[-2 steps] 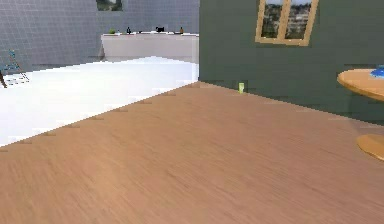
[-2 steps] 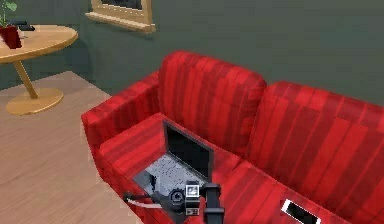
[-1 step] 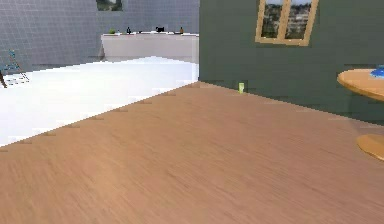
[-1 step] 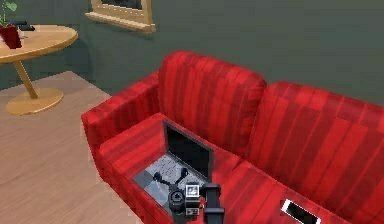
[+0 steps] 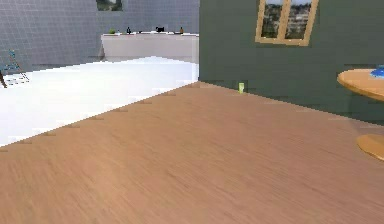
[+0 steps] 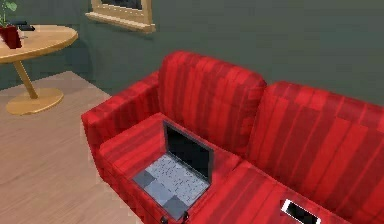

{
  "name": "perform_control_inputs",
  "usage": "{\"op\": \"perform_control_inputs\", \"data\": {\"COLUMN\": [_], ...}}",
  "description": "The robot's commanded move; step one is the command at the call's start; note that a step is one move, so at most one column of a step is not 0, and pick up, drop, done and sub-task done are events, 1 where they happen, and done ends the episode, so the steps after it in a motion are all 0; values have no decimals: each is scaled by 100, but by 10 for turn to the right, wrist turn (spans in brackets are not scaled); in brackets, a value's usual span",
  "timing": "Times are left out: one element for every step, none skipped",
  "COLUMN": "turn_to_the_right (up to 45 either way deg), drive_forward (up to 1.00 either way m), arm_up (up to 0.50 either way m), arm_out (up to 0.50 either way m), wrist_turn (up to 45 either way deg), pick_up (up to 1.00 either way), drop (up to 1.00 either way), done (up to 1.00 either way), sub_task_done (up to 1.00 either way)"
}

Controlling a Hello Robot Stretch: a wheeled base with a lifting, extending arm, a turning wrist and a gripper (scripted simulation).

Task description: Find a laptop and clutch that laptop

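Note:
A laptop (image 6: 178, 172) lies on the seat of a red striped sofa (image 6: 240, 110) in the arm side view, low and just left of the middle. Its lid is raised, with a dark screen facing the picture's lower left and a grey keyboard part near the cushion's front edge.
A small white phone-like slab (image 6: 299, 211) lies on the sofa seat at lower right. A round wooden table (image 6: 40, 45) with a potted plant (image 6: 9, 30) stands at the arm side view's upper left; its edge (image 5: 365, 82) shows at the forward view's right. Wooden floor (image 5: 190, 160) stretches ahead toward a white counter (image 5: 150, 45).

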Motion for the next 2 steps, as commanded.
{"op": "perform_control_inputs", "data": {"turn_to_the_right": [0, 0], "drive_forward": [0, 0], "arm_up": [0, 10], "arm_out": [0, 0], "wrist_turn": [0, 0], "pick_up": [100, 0], "drop": [0, 0], "done": [0, 0], "sub_task_done": [0, 0]}}
